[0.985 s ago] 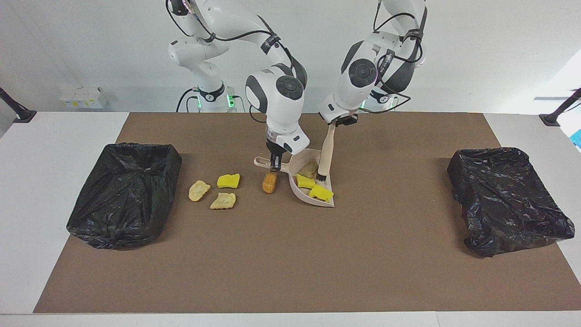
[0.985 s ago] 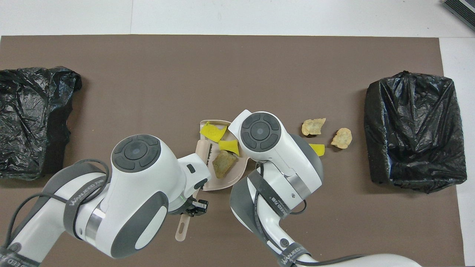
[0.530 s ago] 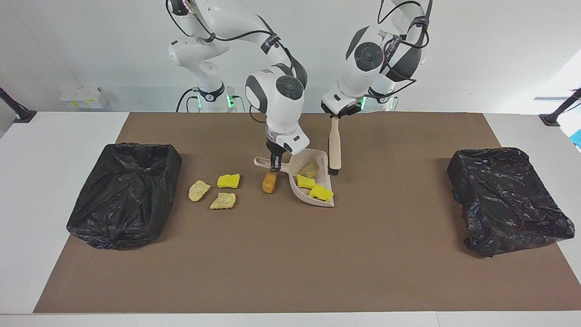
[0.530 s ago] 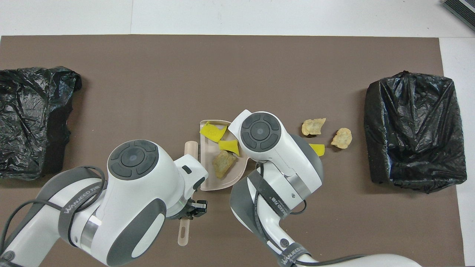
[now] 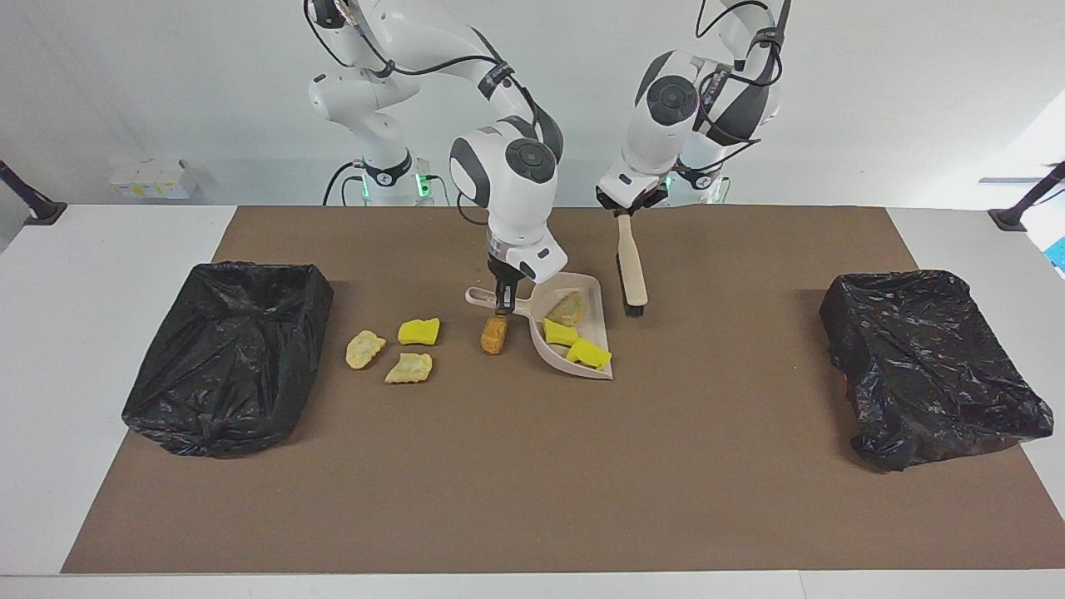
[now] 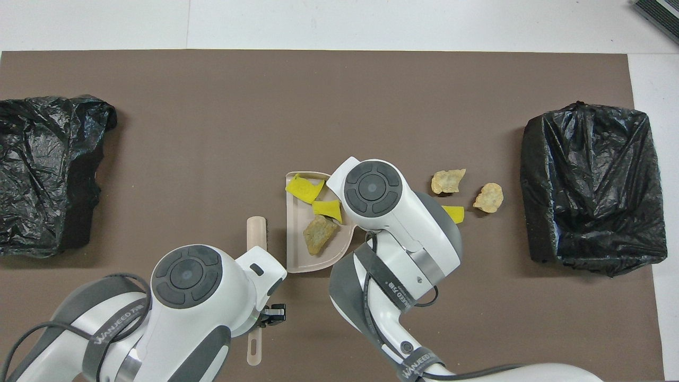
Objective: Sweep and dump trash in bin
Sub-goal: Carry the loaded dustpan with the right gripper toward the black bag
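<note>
Holding the dustpan [image 5: 574,333] handle tight, the right claw [image 5: 502,301] keeps three bits of trash [image 5: 568,331] inside it. Four more lie on the counter [image 5: 532,466]. The left claw [image 5: 626,208] grips the brush [image 5: 631,270].

Seven scraps of trash lie around the middle of the desk, none near an edge or corner. Three sit in the dustpan [image 5: 574,333]: a tan crumbly piece [image 5: 567,309] nearest the robots, a yellow sponge chunk [image 5: 559,333] in the middle, and another yellow chunk [image 5: 589,354] at the pan's open lip. An orange-brown lump [image 5: 493,334] stands on the mat just beside the pan's handle. Toward the right arm's end lie a third yellow sponge [image 5: 418,331], a pale tan piece [image 5: 409,368] and a second pale tan piece [image 5: 364,349], close together but apart.
</note>
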{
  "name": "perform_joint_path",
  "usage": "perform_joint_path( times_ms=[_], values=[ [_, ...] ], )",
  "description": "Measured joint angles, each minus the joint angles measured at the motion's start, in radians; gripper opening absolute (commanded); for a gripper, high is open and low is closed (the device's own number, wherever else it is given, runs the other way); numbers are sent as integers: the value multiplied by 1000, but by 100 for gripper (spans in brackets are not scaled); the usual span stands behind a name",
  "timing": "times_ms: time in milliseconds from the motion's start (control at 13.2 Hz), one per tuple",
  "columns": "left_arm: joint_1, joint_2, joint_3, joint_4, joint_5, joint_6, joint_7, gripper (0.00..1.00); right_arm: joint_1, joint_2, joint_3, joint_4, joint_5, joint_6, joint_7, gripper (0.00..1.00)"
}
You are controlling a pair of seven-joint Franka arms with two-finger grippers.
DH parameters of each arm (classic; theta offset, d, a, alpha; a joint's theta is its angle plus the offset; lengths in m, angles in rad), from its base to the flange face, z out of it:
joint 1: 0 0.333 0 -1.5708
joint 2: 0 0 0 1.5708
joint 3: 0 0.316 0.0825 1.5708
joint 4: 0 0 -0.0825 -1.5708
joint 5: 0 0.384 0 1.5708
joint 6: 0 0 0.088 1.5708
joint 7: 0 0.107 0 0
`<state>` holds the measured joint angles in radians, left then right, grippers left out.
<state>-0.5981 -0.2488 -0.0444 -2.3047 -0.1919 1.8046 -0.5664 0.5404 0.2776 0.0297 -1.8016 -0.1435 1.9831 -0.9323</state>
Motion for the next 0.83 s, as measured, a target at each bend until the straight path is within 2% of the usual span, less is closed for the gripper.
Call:
perform_joint_path(
  times_ms=[227, 606, 833],
  values=[
    [0, -23, 0, -26, 13, 7, -4, 0, -33, 0, -1, -2, 32, 30, -53, 0],
    [0, -28, -19, -51, 16, 32, -26, 0, -180, -17, -4, 0, 262, 77, -327, 0],
    [0, -29, -75, -68, 17, 74, -99, 0, -257, -42, -4, 7, 315, 75, -419, 0]
  ],
)
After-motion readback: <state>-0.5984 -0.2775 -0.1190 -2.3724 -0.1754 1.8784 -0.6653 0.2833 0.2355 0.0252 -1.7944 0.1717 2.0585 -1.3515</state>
